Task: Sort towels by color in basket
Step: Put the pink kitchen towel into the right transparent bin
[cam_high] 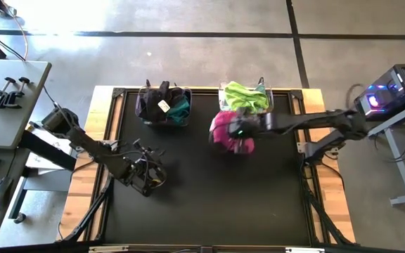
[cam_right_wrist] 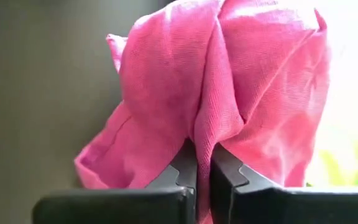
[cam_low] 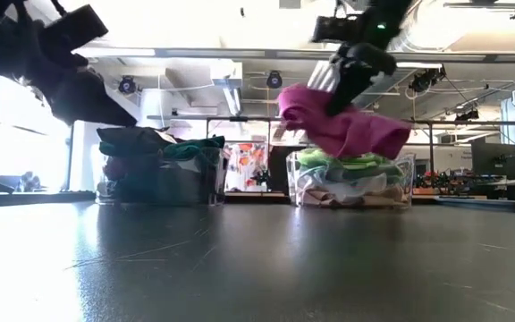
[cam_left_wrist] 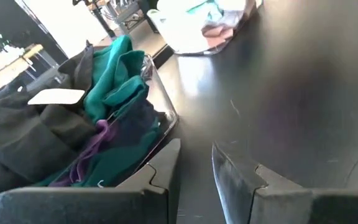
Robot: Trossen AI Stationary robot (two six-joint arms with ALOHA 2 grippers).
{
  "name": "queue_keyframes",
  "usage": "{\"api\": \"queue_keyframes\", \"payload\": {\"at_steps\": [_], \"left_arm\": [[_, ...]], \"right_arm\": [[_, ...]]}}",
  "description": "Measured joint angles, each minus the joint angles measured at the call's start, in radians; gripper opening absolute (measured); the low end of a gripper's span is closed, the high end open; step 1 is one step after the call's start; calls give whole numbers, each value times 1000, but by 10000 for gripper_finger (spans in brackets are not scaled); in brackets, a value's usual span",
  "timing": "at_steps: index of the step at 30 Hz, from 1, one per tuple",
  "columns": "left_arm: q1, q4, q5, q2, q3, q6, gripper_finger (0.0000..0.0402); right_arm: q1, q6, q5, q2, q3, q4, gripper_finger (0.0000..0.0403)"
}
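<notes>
Magenta towel (cam_high: pixel 228 131) hangs clear of the table (cam_high: pixel 209 197), pinched in the right end effector (cam_high: pixel 243 131) just before the light basket (cam_high: pixel 245 98). Next it needs carrying over that rim, then release. Left end effector (cam_high: pixel 148 176) waits parted, empty, near the dark basket (cam_high: pixel 164 105).

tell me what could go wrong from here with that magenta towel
The right gripper pinches only a fold of the magenta towel, held in the air just in front of the right basket. The fold could slip and the towel drop onto the table. Its hanging edge might also snag the basket rim. That basket already looks heaped with the lime towel on top, so the towel could slide off. The left gripper waits open near the left basket.
</notes>
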Motion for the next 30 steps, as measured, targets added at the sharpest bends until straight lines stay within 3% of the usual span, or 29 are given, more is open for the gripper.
{"api": "queue_keyframes", "payload": {"at_steps": [3,7,14,18,23,26,30], "left_arm": [[22,62,22,15,0,89,78],[73,177,147,18,0,291,78],[275,481,486,16,0,663,78],[411,627,610,16,0,819,78],[527,737,613,15,0,903,78],[569,743,613,15,0,902,78],[587,718,614,15,0,873,78]], "right_arm": [[-82,-77,105,-121,-92,74,11],[-230,-285,174,-223,-144,173,16],[-506,-521,160,-165,-154,393,10],[-590,-555,4,-72,-155,431,5],[-620,-548,-218,73,-155,384,11],[-619,-547,-260,155,-154,376,12],[-619,-532,-231,232,-148,390,16]]}}
